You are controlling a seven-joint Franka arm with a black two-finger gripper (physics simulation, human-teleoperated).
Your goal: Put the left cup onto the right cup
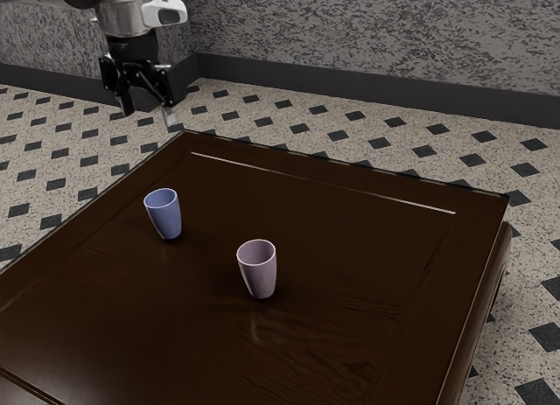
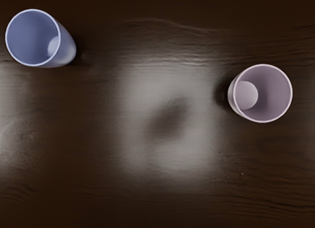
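Observation:
A blue cup (image 1: 164,212) stands upright on the dark wooden table (image 1: 350,247), toward the exterior view's left. A mauve cup (image 1: 257,268) stands upright to its right and nearer the front edge. My gripper (image 1: 150,103) hangs high above the table's far left corner, well apart from both cups, its fingers open and empty. From above, the wrist view looks into the blue cup (image 2: 34,38) and the mauve cup (image 2: 261,93), with bare table between them.
The table has a raised rim (image 1: 477,265) along its right side. A speckled tiled floor (image 1: 52,160) surrounds it, with a grey wall (image 1: 394,29) behind.

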